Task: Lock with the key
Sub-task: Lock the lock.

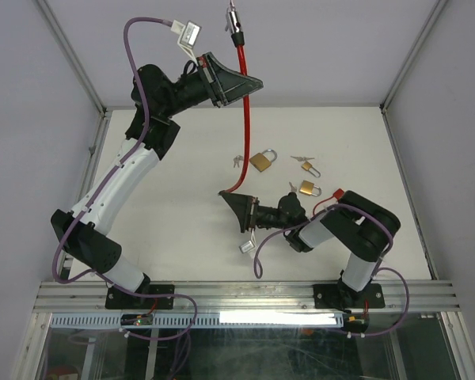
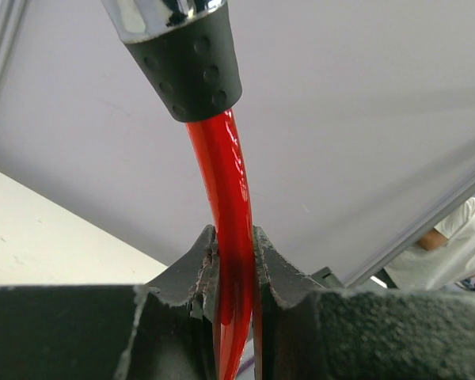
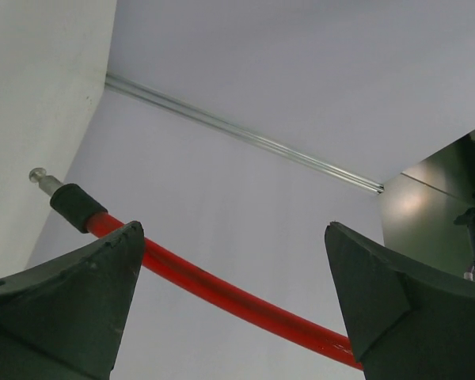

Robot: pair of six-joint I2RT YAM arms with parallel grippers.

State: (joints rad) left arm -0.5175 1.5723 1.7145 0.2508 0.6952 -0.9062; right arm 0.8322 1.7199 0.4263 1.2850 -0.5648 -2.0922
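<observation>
A red cable lock [image 1: 241, 127] hangs above the table from a black collar and metal end [image 1: 234, 22] high in the air. My left gripper [image 1: 245, 83] is raised and shut on the cable [image 2: 226, 182], just below the black collar [image 2: 186, 59]. My right gripper [image 1: 231, 212] sits low over the table beside the cable's lower end [image 1: 223, 192], open. In the right wrist view the cable [image 3: 237, 297] crosses behind the wide gap of the right gripper [image 3: 233, 231], untouched. Small keys [image 1: 237, 161] lie on the table.
Three brass padlocks [image 1: 261, 161] [image 1: 309, 188] lie on the white table [image 1: 166, 229], with more keys [image 1: 303, 162] beside them. White walls [image 1: 55, 87] close in the left, back and right sides. A metal rail [image 1: 245, 294] runs along the near edge.
</observation>
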